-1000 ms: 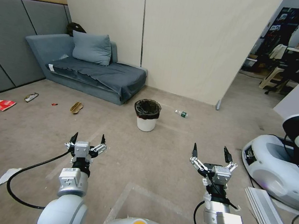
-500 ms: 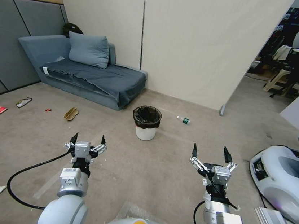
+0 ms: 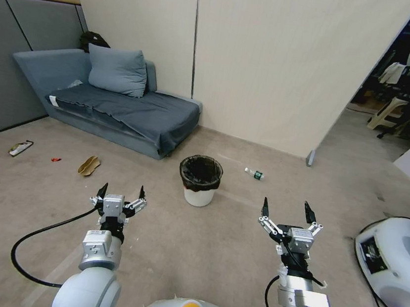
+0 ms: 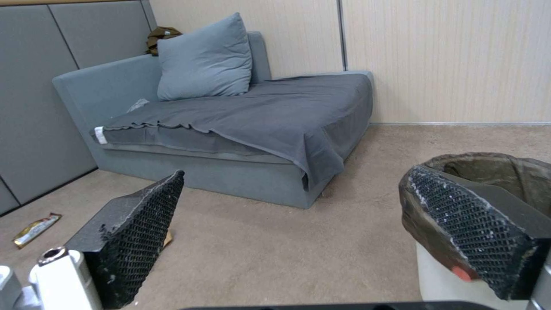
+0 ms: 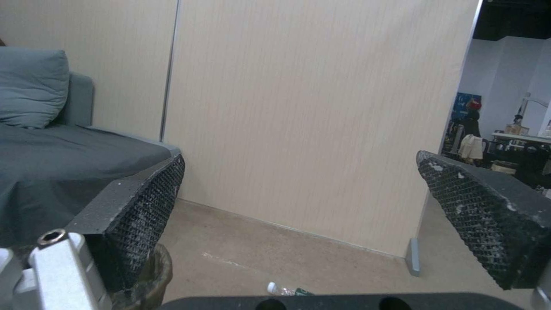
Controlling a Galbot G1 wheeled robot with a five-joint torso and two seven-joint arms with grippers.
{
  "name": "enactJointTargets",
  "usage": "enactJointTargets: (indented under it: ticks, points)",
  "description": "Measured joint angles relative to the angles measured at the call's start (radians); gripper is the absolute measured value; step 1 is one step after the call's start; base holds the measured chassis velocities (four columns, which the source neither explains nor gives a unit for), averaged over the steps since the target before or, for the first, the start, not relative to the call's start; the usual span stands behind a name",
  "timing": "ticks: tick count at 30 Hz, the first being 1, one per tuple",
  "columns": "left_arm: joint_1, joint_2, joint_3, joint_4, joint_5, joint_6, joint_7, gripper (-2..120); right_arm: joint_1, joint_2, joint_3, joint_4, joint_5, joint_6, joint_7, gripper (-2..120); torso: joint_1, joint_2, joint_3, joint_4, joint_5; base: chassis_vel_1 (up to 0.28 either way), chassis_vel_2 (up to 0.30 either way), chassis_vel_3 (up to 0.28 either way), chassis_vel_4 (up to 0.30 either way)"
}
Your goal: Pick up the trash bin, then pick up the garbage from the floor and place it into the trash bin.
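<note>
Driving forward has shifted the view; the bin (image 3: 199, 180) sits centre-frame, nearer. Left gripper (image 3: 120, 194) and right gripper (image 3: 285, 209) hover wide open, empty. Approach step; next likely calls for closing on the rim.

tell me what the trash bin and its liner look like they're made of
The trash bin looks like smooth white plastic: a plain, even, slightly glossy wall. Its liner looks like thin black plastic film, crinkled and folded over the rim with shiny creases. Both are judged by look alone.
</note>
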Motion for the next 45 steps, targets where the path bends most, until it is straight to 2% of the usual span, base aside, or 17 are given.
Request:
enactJointTargets:
  ticks: [30, 45]
  points:
    - [0.003, 0.000, 0.000, 0.000, 0.010, 0.007, 0.004, 100, 0.004, 0.000, 0.000, -0.022, -0.001, 0.019, -0.006, 100, 0.000, 0.000, 0.000, 0.0000, -0.0001, -0.202, 0.207, 0.208, -0.206]
    - [0.003, 0.000, 0.000, 0.000, 0.010, 0.007, 0.004, 100, 0.004, 0.000, 0.000, -0.022, -0.002, 0.019, -0.007, 100, 0.000, 0.000, 0.000, -0.0002, 0.0000, -0.109, 0.117, 0.104, -0.115]
